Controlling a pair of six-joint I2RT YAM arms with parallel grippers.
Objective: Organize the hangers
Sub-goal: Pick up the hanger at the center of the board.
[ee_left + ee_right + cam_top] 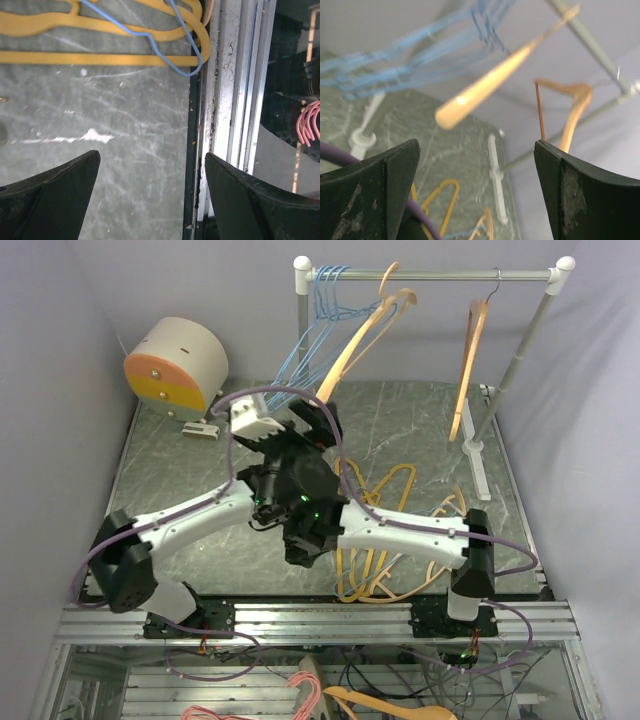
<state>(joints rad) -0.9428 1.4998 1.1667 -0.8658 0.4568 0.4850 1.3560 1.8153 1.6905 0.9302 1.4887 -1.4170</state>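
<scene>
Light-blue wire hangers (325,310) hang bunched at the left end of the rack's rail (450,275). Two tan hangers (365,335) (468,360) hang further right. Yellow hangers (385,490) lie tangled on the table. My right gripper (318,420) points up at the rack, open and empty (476,145); a blurred tan hanger (485,90) and the blue ones (420,65) lie ahead of it. My left gripper (303,552) faces down near the table's front edge, open (152,155) over bare table, short of a yellow hanger (100,59) and a blue wire hanger (150,37).
A cream and orange round box (175,365) sits at the back left. The rack's white foot (480,455) lies along the right side. Pink hangers (310,122) and another tan hanger (390,705) lie below the front rail. The two arms cross mid-table, purple cables (230,455) looping around them.
</scene>
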